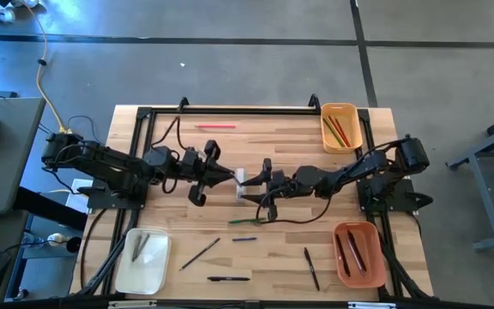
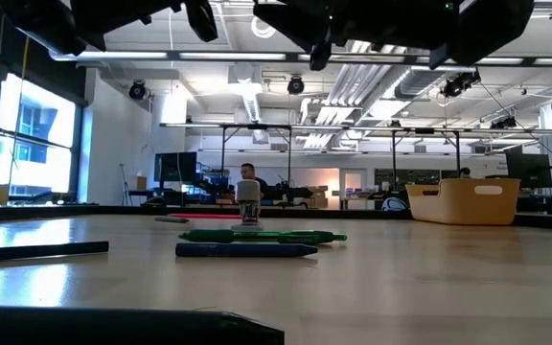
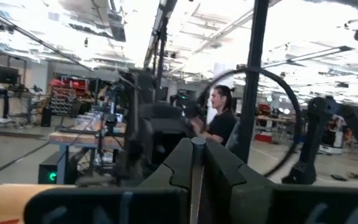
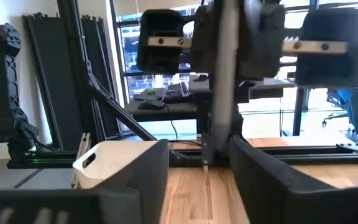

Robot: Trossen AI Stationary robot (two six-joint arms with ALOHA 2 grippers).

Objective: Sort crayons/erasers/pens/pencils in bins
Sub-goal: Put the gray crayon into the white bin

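Note:
A pale grey stick (image 1: pixel 241 178) hangs in mid-air over the table's middle, between my two grippers. My left gripper (image 1: pixel 232 178) reaches in from the left and is shut on it. My right gripper (image 1: pixel 251 184) faces it from the right and is open. In the right wrist view its fingers (image 4: pixel 148 180) stand on either side of the stick's thin end (image 4: pixel 205 160) without touching it. A green pen (image 1: pixel 247 221) and a blue stick (image 1: pixel 244 239) lie flat on the table nearer the front edge. My left gripper pinches the grey stick (image 3: pixel 196 158) between its two fingers (image 3: pixel 229 174), coming in level from the table's left. The fingers lie across the stick. The stick (image 4: pixel 225 81) is lifted clear of the table and juts out of the hold toward the right gripper.
The yellow-orange bin (image 1: pixel 352 116) with pencils sits at the far right corner. The orange bin (image 1: pixel 376 257) with dark pens is near right, and the cream bin (image 1: pixel 157 270) near left. A red pencil (image 1: pixel 216 126) lies at the far side. Dark pens (image 1: pixel 200 253) (image 1: pixel 228 278) (image 1: pixel 311 268) lie near the front edge.

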